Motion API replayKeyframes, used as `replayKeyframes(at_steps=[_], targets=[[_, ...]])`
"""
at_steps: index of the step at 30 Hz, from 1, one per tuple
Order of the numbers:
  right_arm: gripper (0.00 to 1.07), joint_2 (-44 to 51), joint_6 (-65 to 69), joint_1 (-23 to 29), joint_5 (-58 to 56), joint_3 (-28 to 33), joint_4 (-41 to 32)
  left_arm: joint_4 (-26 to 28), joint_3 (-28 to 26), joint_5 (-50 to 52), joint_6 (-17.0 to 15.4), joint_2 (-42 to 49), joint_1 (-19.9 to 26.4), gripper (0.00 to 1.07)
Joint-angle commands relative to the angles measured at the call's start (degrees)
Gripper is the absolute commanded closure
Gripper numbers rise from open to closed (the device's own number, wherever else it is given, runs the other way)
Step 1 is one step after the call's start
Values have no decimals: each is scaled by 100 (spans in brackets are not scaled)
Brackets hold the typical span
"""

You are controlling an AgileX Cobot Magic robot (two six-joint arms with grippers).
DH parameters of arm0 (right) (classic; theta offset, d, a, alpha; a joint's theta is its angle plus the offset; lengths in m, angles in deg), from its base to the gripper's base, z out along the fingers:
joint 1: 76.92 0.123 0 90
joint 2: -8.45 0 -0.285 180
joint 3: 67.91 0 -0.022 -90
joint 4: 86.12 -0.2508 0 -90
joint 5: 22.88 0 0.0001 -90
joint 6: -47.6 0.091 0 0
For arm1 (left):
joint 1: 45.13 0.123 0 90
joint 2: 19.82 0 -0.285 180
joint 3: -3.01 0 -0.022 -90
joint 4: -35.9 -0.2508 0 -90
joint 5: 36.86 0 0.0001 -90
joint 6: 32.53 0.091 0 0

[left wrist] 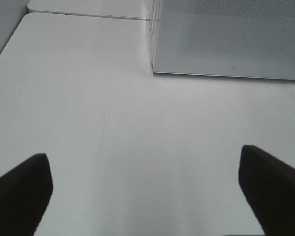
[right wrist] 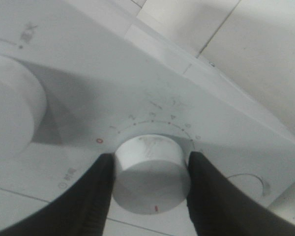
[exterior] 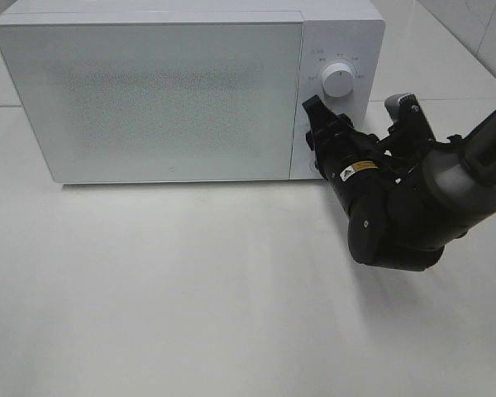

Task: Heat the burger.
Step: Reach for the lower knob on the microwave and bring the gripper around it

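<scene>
I have the right pincer (right wrist: 151,158) at the control panel of the microwave (exterior: 165,99), on the panel's lower part; its two dark fingers (right wrist: 91,196) are clamped on the lower knob (right wrist: 150,182), one on each side of the round white body, both touching it. On the face of this knob I see a small red mark; on the panel around it there is an arc of small numbers which begins with a red zero. The upper knob (exterior: 340,83) sits above on the same panel and nothing touches it. The black arm of this pincer comes to the microwave from the right side of its front, low over the worktop (exterior: 190,289).

The door of the microwave is shut; its window is frosted and dotted, and I cannot see through it; so I cannot tell where the burger is, no camera shows it to me.

The left pincer (left wrist: 146,191) is in front of the microwave's left corner, well back from it; its fingers (left wrist: 19,191) stand wide apart with only bare white worktop between them, and they hold nothing.
</scene>
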Motion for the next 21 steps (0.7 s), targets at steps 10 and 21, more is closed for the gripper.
replayKeyframes(at_steps=[10,21], targets=[[107,126,3151,23,1031,-269,963,34,17,74,-46,86,11,10],[107,126,4452,23,1031,-269,819,34,17,74,-46,86,11,10]])
